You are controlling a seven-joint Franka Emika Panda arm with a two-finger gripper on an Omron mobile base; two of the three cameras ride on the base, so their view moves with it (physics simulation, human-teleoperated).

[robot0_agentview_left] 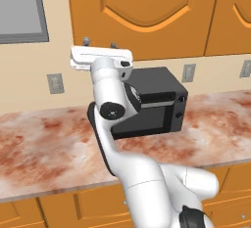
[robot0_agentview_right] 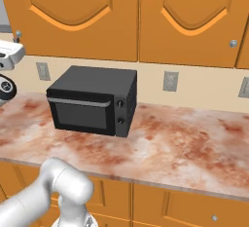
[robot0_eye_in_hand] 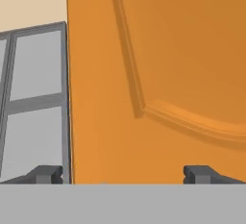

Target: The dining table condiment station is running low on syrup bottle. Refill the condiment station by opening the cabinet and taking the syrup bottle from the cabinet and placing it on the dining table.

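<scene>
While the cabinet (robot0_agentview_left: 142, 11) door is shut, I'm at the first step: getting it open. I can't see the syrup bottle; my guess is that it sits behind that door. I see no table from here.

My hand (robot0_agentview_left: 100, 42) is raised to the cabinet's bottom edge, near its left corner, with the fingers (robot0_eye_in_hand: 48, 174) pointing at the door front. In the hand view both tips stand far apart, nothing between them, so the hand is open and empty. That view looks at the door's left stile and the curved lower corner of the raised panel, with a grey window (robot0_eye_in_hand: 33, 98) just beside the cabinet's edge.

I judge the next move needs a knob or door edge to grip. One small silver knob (robot0_agentview_right: 18, 34) shows at the bottom corner of the left door in the right base view, close to the hand. I'd line the fingers up around it, close, then pull outward along the door's swing.

Below, the arm rises over the counter (robot0_agentview_left: 44, 144), passing in front of a black toaster oven (robot0_agentview_left: 157, 100).
</scene>
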